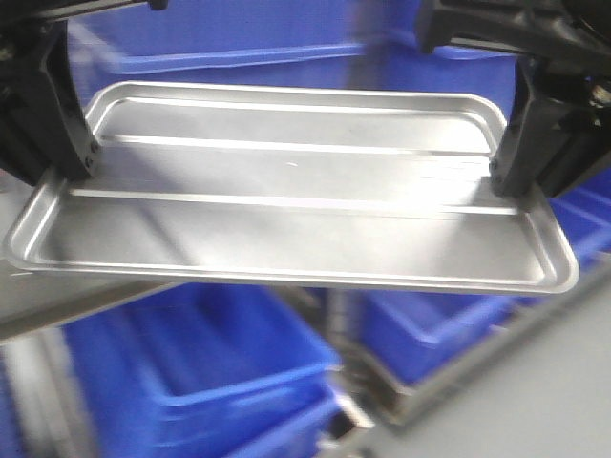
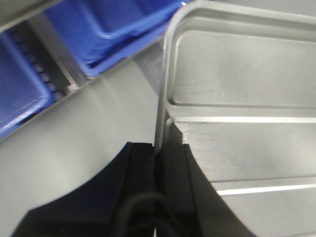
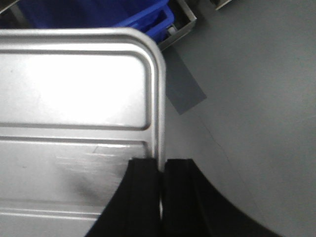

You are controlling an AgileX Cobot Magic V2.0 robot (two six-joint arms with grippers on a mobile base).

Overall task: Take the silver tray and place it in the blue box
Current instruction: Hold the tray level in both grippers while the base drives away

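Observation:
The silver tray [image 1: 286, 205] hangs level in the air, held by both arms at its short ends. My left gripper [image 1: 72, 167] is shut on its left rim; the left wrist view shows the black jaws [image 2: 157, 153] clamped on the tray's edge [image 2: 237, 79]. My right gripper [image 1: 511, 181] is shut on its right rim; the right wrist view shows the jaws [image 3: 161, 168] pinching the rim of the tray [image 3: 74, 98]. A blue box [image 1: 220, 382] stands below the tray, partly hidden by it. More blue crates [image 1: 449, 329] lie beside it.
Another blue crate [image 1: 229, 43] stands behind the tray. Blue crates [image 2: 98, 24] and a metal rail show below in the left wrist view. A grey floor [image 3: 247, 98] with a grey tape patch [image 3: 185, 91] lies under the right end, with a blue crate corner [image 3: 148, 22] above.

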